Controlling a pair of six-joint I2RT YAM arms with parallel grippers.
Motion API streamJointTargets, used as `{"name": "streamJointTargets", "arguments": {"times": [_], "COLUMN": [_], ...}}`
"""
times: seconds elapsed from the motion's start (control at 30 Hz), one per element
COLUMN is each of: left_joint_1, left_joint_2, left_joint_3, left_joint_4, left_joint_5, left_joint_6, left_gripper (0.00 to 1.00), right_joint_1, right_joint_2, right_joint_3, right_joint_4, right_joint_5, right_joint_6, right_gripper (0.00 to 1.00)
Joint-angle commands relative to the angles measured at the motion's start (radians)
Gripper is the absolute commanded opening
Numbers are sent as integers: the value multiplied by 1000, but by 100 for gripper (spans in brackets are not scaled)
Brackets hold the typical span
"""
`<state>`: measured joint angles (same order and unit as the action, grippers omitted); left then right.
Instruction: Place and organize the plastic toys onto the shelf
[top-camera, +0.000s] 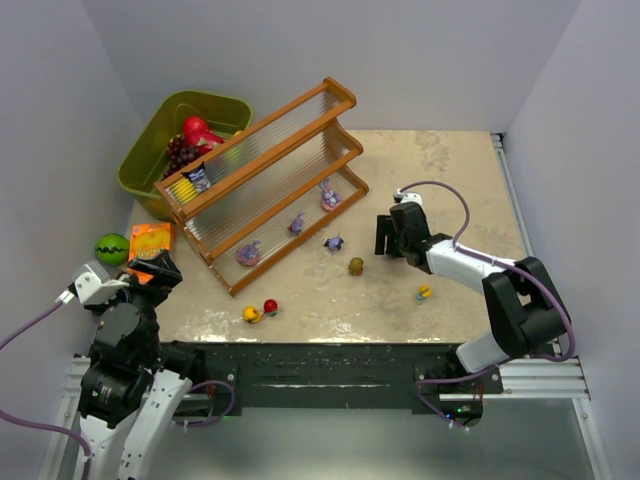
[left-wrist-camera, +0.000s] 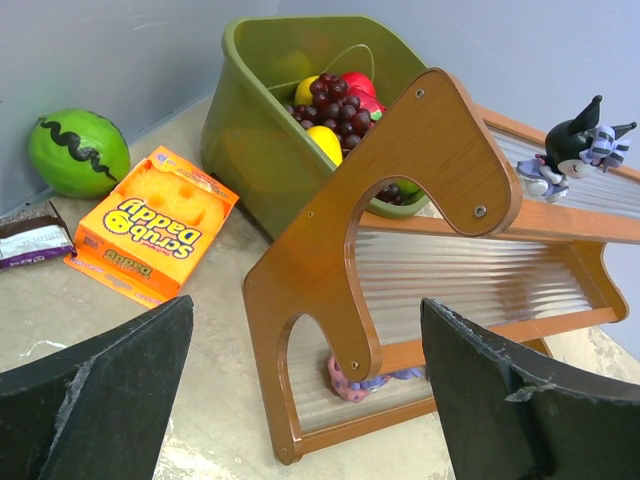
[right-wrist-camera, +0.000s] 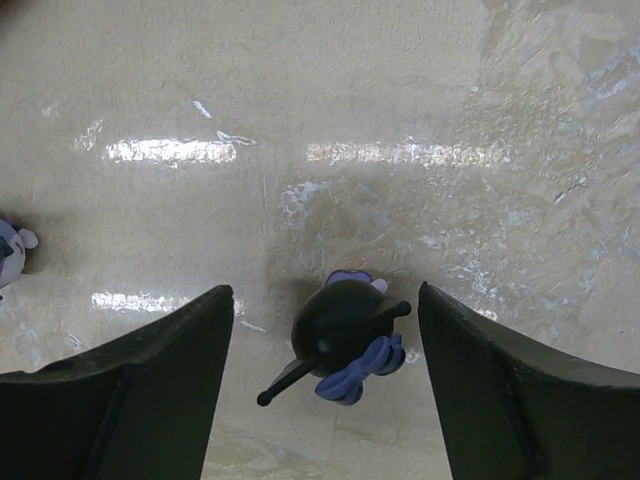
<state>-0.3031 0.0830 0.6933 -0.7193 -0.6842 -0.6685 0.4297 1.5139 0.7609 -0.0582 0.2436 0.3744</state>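
Toys are partly on the shelf (top-camera: 262, 180) and partly on the desk (top-camera: 450, 180). The shelf stands slanted across the left half of the desk, and its three ribbed tiers face the arms. On the top tier, near the left end, sits one dark horned toy (left-wrist-camera: 575, 150). On the lowest tier three purple toys (top-camera: 297, 224) stand in a row, apart from each other.

On the desk, just in front of the right end of the shelf, lies a dark toy with a purple bow (right-wrist-camera: 340, 340). An olive round toy (top-camera: 356, 266) is near it and a yellow toy (top-camera: 424, 293) is further to the right. A second yellow toy (top-camera: 251, 314) lies just beside a red toy (top-camera: 270, 306) near the front edge.

The right hand (right-wrist-camera: 325, 292) has its fingers wide apart and holds nothing. In its wrist view the dark toy with the bow lies on the desk in the gap between the two fingers and touches neither.

The left hand (left-wrist-camera: 305, 310) is fully spread and empty. It points at the wooden end panel of the shelf without touching it.

Behind the shelf stands a green bin (left-wrist-camera: 260, 110) with fruit inside. Beside the bin lie a green striped ball (left-wrist-camera: 78, 152) and an orange sponge pack (left-wrist-camera: 150, 225).
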Motion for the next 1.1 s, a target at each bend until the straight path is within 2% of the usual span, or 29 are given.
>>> {"name": "streamJointTargets", "arguments": {"times": [0.0, 0.3, 0.33, 0.43, 0.53, 0.73, 1.07], "left_joint_1": [4, 2, 4, 4, 4, 4, 4], "left_joint_2": [0, -2, -2, -2, -3, -5, -5], "left_joint_3": [2, 2, 2, 2, 2, 2, 2], "left_joint_4": [31, 32, 31, 32, 31, 27, 27], "left_joint_5": [0, -2, -2, -2, -2, -3, -5], "left_joint_6": [17, 17, 15, 15, 15, 12, 9], "left_gripper": [99, 100, 100, 100, 100, 100, 100], "right_joint_1": [-6, -6, -6, -5, -6, -5, 46], "right_joint_2": [-11, -6, -8, -12, -27, -90, -44], "right_joint_3": [12, 32, 37, 55, 80, 199, 555], "right_joint_4": [41, 5, -9, -31, -52, -148, -371], "right_joint_5": [22, 34, 36, 33, 14, -70, -139], "right_joint_6": [29, 47, 49, 57, 64, 66, 58], "right_gripper": [72, 42, 34, 18, 7, 1, 0]}}
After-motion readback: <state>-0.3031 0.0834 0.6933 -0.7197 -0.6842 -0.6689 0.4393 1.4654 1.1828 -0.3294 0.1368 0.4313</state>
